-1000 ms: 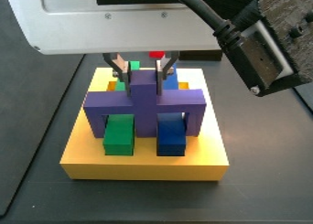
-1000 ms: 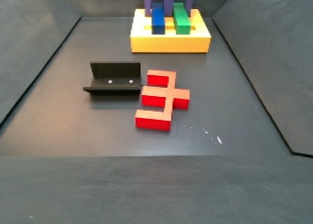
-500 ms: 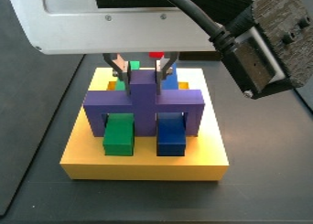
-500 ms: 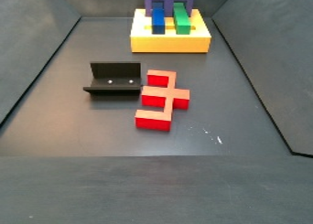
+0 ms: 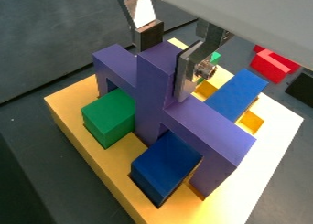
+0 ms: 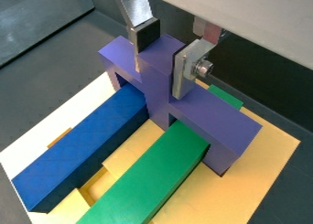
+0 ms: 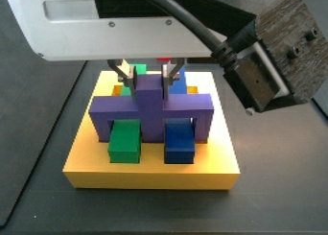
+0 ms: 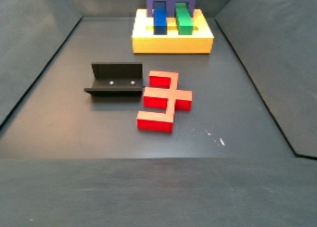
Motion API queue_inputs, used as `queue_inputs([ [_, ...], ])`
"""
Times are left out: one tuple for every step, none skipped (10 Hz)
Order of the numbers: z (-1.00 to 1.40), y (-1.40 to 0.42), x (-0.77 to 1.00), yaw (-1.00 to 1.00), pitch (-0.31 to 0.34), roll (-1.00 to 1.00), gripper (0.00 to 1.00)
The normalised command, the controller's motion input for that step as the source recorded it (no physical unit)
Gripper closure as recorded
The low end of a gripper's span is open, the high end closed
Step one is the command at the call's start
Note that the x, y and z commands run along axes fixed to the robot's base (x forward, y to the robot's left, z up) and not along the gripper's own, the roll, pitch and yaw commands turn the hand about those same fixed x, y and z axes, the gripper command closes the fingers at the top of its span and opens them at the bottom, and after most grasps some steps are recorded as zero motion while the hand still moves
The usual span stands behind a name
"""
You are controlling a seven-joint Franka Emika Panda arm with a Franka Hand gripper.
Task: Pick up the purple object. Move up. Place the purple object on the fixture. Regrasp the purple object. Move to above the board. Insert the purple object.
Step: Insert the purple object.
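The purple object (image 7: 128, 109) stands on the yellow board (image 7: 153, 172), straddling the green bar (image 7: 125, 141) and the blue bar (image 7: 179, 141); a side view shows it at the far end of the floor (image 8: 165, 1). My gripper (image 7: 148, 74) hangs right over it, with the fingers on either side of its central upright rib. In both wrist views the gripper (image 5: 169, 58) (image 6: 166, 56) has one dark pad behind the rib's top edge and the other silver plate beside the purple object (image 5: 184, 127) (image 6: 208, 127). A narrow gap shows beside the rib, but the gripper is shut.
The black fixture (image 8: 114, 80) stands on the dark floor left of centre, with nothing on it. A red notched piece (image 8: 161, 101) lies just to its right, and it also shows past the board (image 5: 73, 127) in a wrist view. Dark walls enclose the floor.
The dark camera block on my wrist has shifted a little in the side view. The fingers and the purple object stay where they were.
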Motion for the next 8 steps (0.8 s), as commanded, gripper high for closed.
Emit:
queue_inputs([
  [-0.80, -0.10, 0.00, 0.00, -0.204, 0.12, 1.00],
  [-0.81, 0.00, 0.00, 0.00, -0.163, 0.00, 1.00],
  [-0.56, 0.00, 0.00, 0.00, -0.123, 0.00, 1.00],
  [-0.69, 0.00, 0.00, 0.00, -0.107, 0.02, 1.00],
  [-0.91, 0.00, 0.02, 0.00, -0.101, 0.00, 1.00],
  [-0.83, 0.00, 0.00, 0.00, -0.116, 0.00, 1.00],
  [-0.07, 0.02, 0.00, 0.00, 0.000, 0.00, 1.00],
  [0.00, 0.00, 0.00, 0.00, 0.000, 0.00, 1.00],
])
